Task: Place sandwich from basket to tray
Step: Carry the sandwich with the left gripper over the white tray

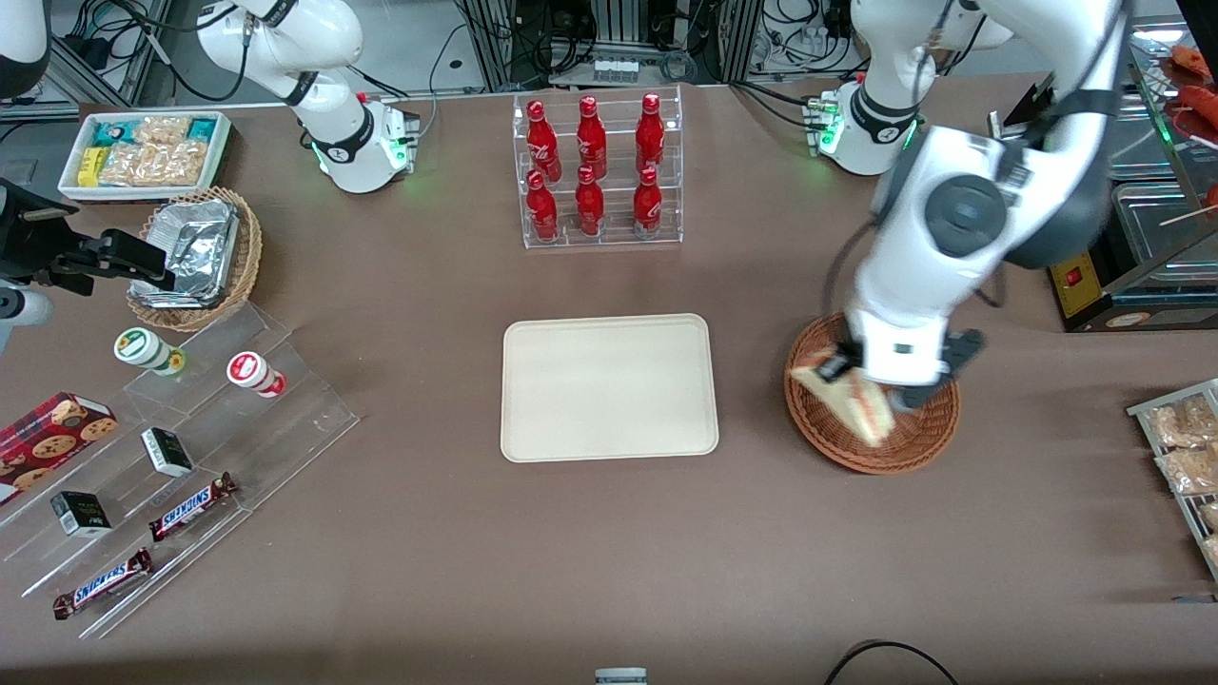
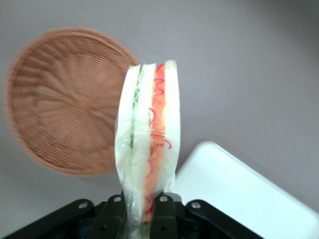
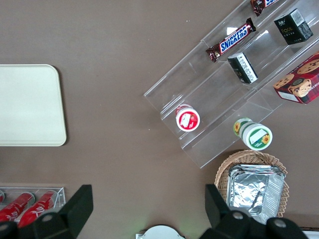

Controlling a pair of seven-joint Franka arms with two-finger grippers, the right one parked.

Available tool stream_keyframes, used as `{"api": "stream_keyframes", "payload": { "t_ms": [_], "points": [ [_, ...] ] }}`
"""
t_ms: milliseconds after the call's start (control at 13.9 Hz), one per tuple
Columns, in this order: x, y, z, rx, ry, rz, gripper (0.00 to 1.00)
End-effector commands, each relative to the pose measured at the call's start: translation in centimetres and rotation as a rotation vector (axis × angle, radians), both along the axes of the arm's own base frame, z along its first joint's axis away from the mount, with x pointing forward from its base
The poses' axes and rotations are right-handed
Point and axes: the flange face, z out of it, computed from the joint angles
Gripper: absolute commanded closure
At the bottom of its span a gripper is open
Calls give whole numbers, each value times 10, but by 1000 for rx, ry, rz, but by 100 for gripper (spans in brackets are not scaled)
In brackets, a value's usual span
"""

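My left gripper (image 1: 871, 381) is shut on the sandwich (image 1: 850, 401), a plastic-wrapped wedge of white bread with red and green filling. It holds the sandwich lifted above the reddish-brown woven basket (image 1: 909, 447). In the left wrist view the sandwich (image 2: 148, 129) stands pinched between the black fingers (image 2: 167, 214), with the empty basket (image 2: 60, 99) below it and a corner of the cream tray (image 2: 239, 194) beside it. The tray (image 1: 609, 387) lies flat at the table's middle, with nothing on it, beside the basket toward the parked arm's end.
A clear rack of red bottles (image 1: 598, 171) stands farther from the front camera than the tray. Toward the parked arm's end are an acrylic step shelf with snacks (image 1: 171, 457), a lighter wicker basket with foil containers (image 1: 195, 257) and a white box of snack packets (image 1: 143, 152). Snack racks (image 1: 1185, 457) sit at the working arm's end.
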Motion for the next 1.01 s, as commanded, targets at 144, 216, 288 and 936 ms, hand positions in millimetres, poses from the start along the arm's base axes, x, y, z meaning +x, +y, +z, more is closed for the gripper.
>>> {"api": "stream_keyframes", "payload": {
  "t_ms": [144,216,288,936],
  "points": [
    [-21,-125,-50,5,51,-187,100],
    [-24,-147,-62,2,58,-218,100],
    [-31,-167,-74,4,66,-252,100],
    [-87,-262,-163,23,36,-617,100]
  ]
}}
